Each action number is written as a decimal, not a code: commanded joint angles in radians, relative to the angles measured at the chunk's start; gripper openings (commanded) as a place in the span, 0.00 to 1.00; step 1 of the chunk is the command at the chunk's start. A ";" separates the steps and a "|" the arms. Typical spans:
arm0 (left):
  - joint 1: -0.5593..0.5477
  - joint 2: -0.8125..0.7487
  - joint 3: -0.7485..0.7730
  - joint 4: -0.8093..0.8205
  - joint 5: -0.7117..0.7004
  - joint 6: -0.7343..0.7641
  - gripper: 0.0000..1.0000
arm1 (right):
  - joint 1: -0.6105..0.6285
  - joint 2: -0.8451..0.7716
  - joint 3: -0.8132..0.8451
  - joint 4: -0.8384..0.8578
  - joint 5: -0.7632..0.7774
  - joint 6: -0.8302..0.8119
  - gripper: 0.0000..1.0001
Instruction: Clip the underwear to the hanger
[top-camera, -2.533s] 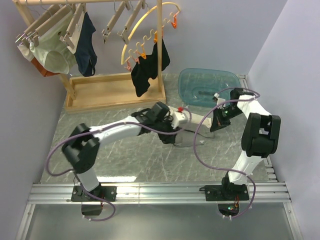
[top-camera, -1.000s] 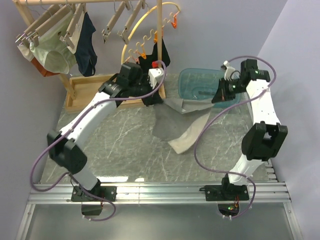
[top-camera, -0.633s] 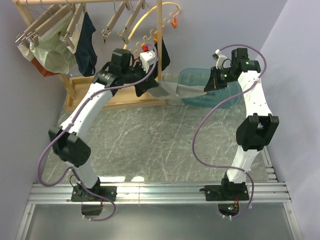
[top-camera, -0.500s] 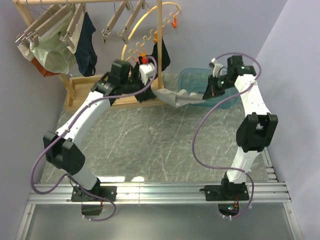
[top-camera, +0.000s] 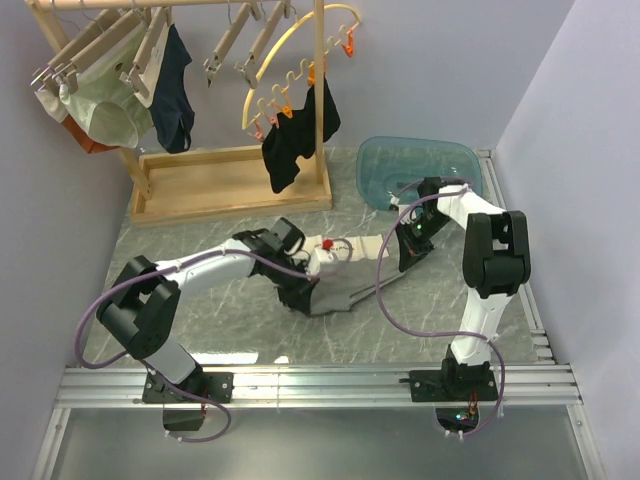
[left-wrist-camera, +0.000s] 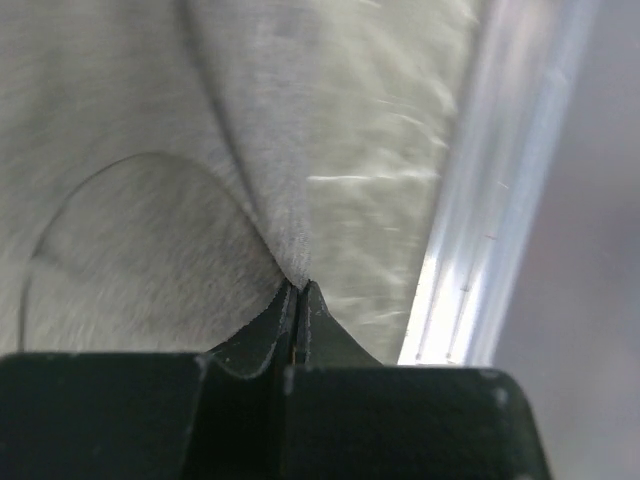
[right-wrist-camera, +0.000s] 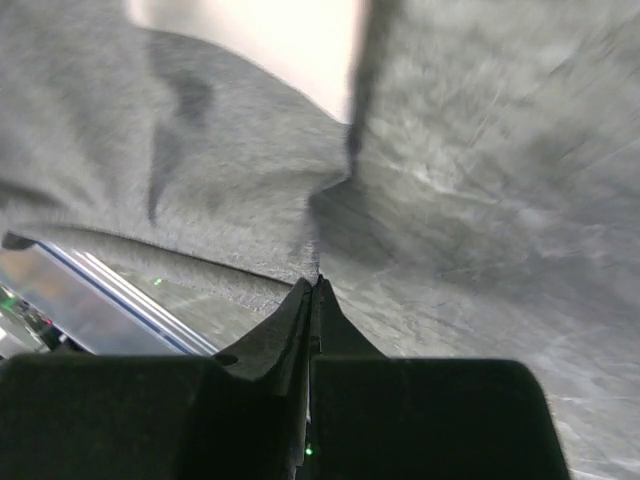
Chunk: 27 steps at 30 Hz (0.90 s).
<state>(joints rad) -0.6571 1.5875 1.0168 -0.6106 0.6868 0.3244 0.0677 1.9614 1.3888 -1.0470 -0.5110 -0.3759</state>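
Where the wooden rack (top-camera: 235, 185) stands at the far left of the table (top-camera: 420, 335), its rail carries pale green briefs (top-camera: 108, 105) and navy briefs (top-camera: 176, 95). Right of them a bare wooden hanger (top-camera: 232, 42) hangs at a slant with its clips at the lower end, a second like it just beside it. A yellow curved hanger (top-camera: 290, 55) and a dark garment (top-camera: 295, 140) follow.

Nearer the arms, the left gripper (top-camera: 312, 300) sits low over the table's middle. In the left wrist view its fingertips (left-wrist-camera: 285, 312) are pressed together on a gathered fold of pale fabric.

That fabric is the underwear (top-camera: 352, 296), stretched into a broad panel well clear of the rack. Its long axis runs from the near-left end up to the far-right end in the overhead view. It seems to lie on or just over the table; the overhead view does not settle which.

At the panel's right end the right gripper (top-camera: 405, 262) points down and leftward. In the right wrist view its fingertips (right-wrist-camera: 300, 312) are clamped on a bunched edge of the same cloth, though the picture is blurred.

Behind it a blue translucent tub (top-camera: 385, 160) sits at the table's far right.
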 joint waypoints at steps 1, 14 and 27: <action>-0.079 -0.043 -0.038 -0.002 0.032 -0.010 0.00 | -0.008 -0.064 -0.040 0.045 0.074 -0.055 0.00; -0.317 0.012 0.025 -0.069 0.039 -0.051 0.12 | 0.009 -0.151 -0.174 -0.014 0.150 -0.166 0.00; 0.092 -0.075 0.128 0.075 -0.108 -0.307 0.51 | 0.000 -0.207 0.016 0.117 0.094 0.044 0.40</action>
<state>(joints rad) -0.6109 1.5383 1.1542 -0.6147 0.6788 0.1463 0.0654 1.7584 1.3621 -1.0119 -0.3943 -0.4278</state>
